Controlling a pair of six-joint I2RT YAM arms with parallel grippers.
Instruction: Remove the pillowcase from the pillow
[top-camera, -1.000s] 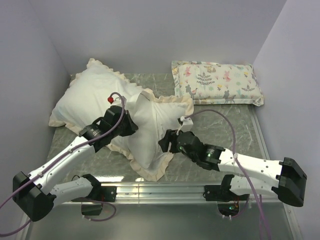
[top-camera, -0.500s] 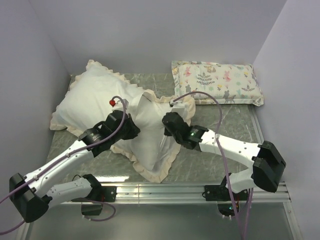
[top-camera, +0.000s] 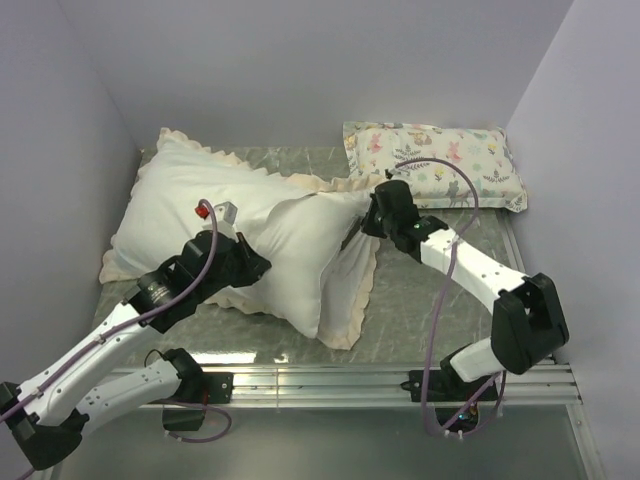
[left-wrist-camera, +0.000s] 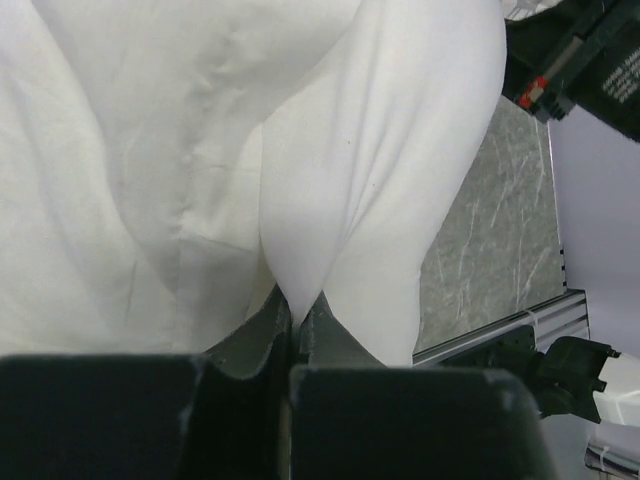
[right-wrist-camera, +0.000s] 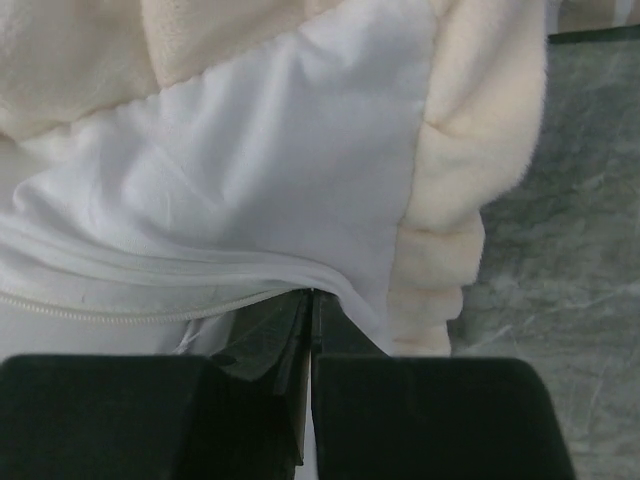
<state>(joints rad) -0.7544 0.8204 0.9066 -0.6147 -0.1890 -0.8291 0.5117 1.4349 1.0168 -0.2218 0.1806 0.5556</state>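
The left gripper (left-wrist-camera: 295, 312) pinches a white fold (left-wrist-camera: 380, 150); which cloth it belongs to is unclear. The pillowcase (top-camera: 170, 190) sprawls over the left side of the table (top-camera: 430, 300), hiding the pillow. Farther back, the right gripper (right-wrist-camera: 312, 298) is clamped on its zippered edge.

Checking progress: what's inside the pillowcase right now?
The pillowcase bulges, clearly stuffed. At its zipper opening only smooth white fabric shows; the rest of the filling is covered.
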